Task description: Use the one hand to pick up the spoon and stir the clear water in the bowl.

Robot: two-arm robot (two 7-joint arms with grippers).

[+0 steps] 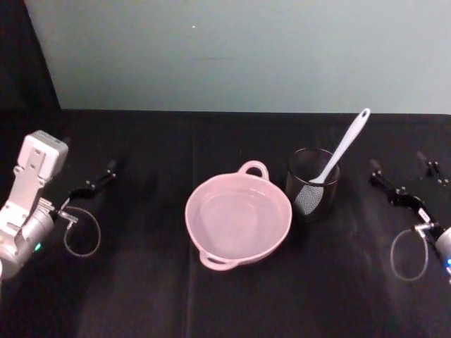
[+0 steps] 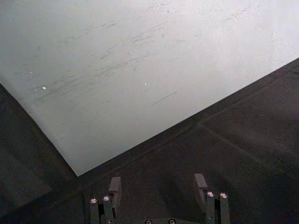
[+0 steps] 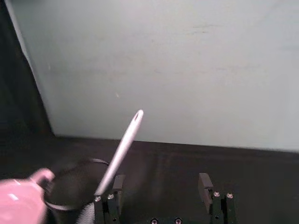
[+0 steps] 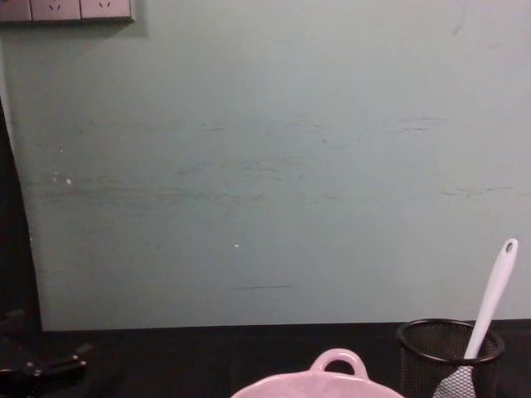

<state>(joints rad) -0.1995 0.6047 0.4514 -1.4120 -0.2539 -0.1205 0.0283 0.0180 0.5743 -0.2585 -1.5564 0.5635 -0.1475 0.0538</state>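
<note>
Nothing of the task is done yet. The long slim white plastic spoon (image 1: pixel 337 158) stands unheld in the black wire-mesh cylindrical cup (image 1: pixel 296 179), right of centre in the head view. Its flat paddle head is down inside the mesh and its handle leans up toward the upper right. The pale pink round bowl (image 1: pixel 189 218) with looped handles on its rim sits at the centre of the frame on the black cloth-covered surface (image 1: pixel 141 296), just beside the cup on its left. Whatever clear water it holds I can barely make out.

Everything is left to do: reach, grip the handle, lift the spoon out of the cup, carry it over the bowl, and stir.

My right tool (image 3: pixel 161 184) rests low at the right edge of the head view, apart from the cup. Its two black fingers are spread wide, with nothing between them and nothing touching them. In its wrist view the spoon handle slants up just ahead of the near finger. I judge this to be the arm for the job, since it is on the spoon's side.

My left tool (image 2: pixel 158 186) is parked at the left edge of the head view, well apart from the bowl, equally spread and holding nothing.
</note>
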